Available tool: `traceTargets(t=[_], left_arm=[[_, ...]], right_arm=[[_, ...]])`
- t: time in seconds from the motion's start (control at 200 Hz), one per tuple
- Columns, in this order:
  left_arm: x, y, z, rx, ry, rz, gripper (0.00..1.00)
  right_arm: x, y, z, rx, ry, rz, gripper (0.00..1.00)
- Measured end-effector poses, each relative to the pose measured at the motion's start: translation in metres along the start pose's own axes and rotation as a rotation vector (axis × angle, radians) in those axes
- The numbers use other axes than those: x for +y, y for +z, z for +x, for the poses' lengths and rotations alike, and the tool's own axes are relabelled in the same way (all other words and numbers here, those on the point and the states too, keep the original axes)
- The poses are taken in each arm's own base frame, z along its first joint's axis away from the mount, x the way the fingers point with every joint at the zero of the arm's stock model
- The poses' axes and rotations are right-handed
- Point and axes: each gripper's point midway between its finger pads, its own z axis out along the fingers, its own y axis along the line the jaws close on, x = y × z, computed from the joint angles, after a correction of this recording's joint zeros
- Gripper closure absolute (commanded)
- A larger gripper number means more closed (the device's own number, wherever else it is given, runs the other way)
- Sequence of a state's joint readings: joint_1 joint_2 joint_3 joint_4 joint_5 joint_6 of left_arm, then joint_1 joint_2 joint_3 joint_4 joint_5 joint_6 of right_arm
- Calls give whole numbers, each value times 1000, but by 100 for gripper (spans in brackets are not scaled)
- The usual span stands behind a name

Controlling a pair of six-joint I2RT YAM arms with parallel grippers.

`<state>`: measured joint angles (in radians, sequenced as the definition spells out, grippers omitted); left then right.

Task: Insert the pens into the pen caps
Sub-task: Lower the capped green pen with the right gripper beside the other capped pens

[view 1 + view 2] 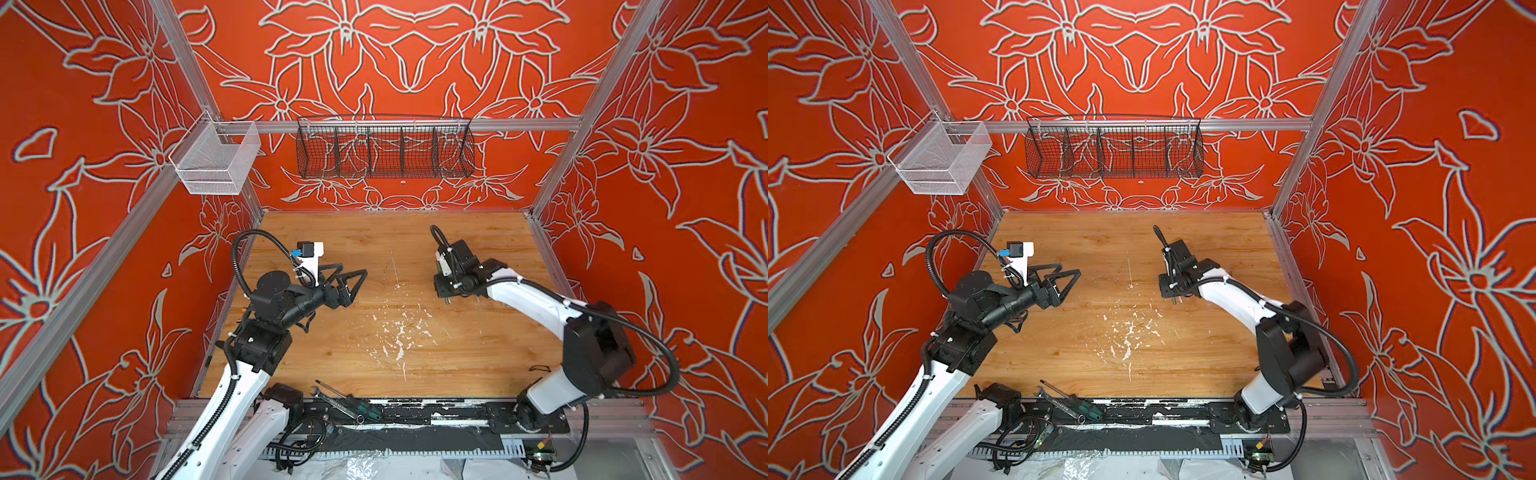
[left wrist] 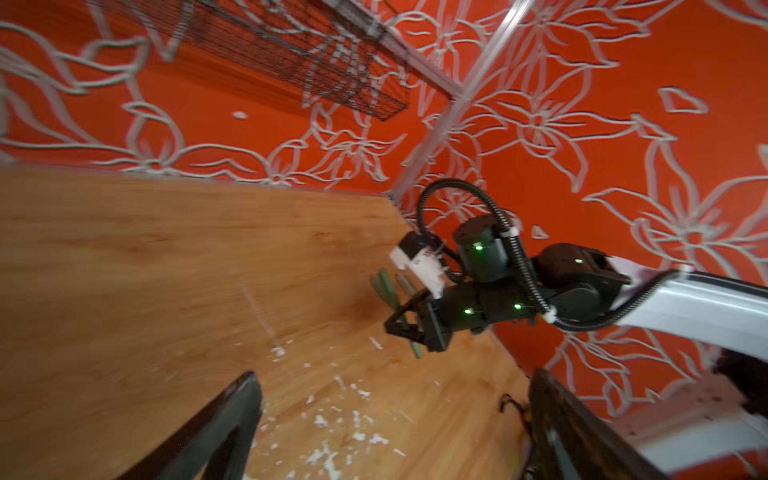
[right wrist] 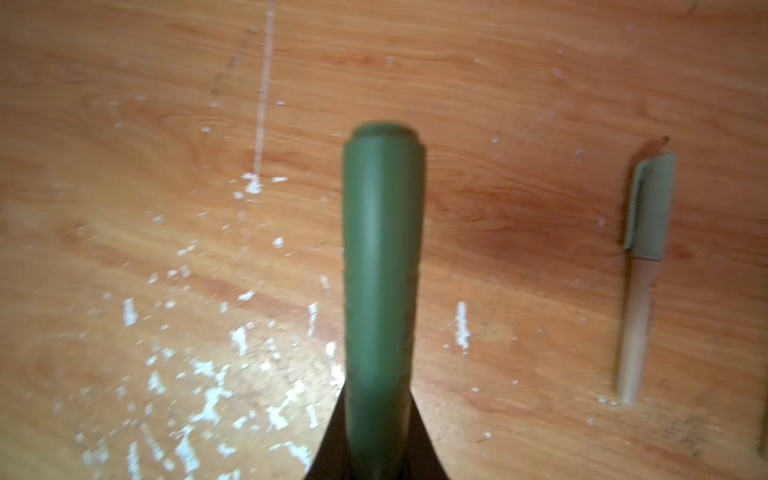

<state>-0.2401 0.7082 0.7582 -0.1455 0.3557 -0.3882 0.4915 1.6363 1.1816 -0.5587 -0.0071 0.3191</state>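
Clamped in the right gripper (image 1: 445,291), toward 3 o'clock on the table (image 1: 316,365): a dark green pen (image 3: 384,249), gripped low on the barrel, most of its length jutting out past the fingertips. Cannot tell a cap from a bare barrel end at the blurred, rounded tip.

Over at 9 o'clock, the left gripper (image 1: 349,280), spread wide apart with nothing between and well apart from the pen.

Flat on the wood near the held pen, seen whole only from the right wrist: a beige pen (image 3: 633,332) wearing a pale green cap (image 3: 650,208). No other pens or caps to be made out in both top views; possibly hidden beneath the right arm.

Likely troubles from here:
- Rolling away on release from any height, owing to the round barrel, perhaps into the capped beige pen.
- Popping loose on landing, in the case of a cap only half seated.
- Tilting in the grip at any nudge from the left arm, thanks to so long an overhang on so short a hold.
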Motion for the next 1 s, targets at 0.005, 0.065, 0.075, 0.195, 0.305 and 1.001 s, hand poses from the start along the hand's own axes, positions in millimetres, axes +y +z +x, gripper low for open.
traceTargets(t=[0.005, 0.065, 0.075, 0.195, 0.305, 1.001], left_arm=[[2, 0, 0, 0, 1, -13, 3], [33, -3, 2, -9, 13, -181, 3], [36, -3, 3, -8, 12, -196, 3], [97, -12, 10, 9, 5, -497, 3], [138, -17, 18, 32, -21, -688, 3], [238, -47, 74, 34, -35, -1091, 3]], right_arm=[[-1, 1, 0, 2, 0, 2, 100], [-15, 11, -7, 28, 10, 50, 100], [-17, 12, -7, 30, 11, 55, 100], [-41, 29, -7, 79, 36, 110, 100], [-61, 47, -2, 125, 61, 142, 100], [-146, 71, -2, 208, 140, 303, 75]])
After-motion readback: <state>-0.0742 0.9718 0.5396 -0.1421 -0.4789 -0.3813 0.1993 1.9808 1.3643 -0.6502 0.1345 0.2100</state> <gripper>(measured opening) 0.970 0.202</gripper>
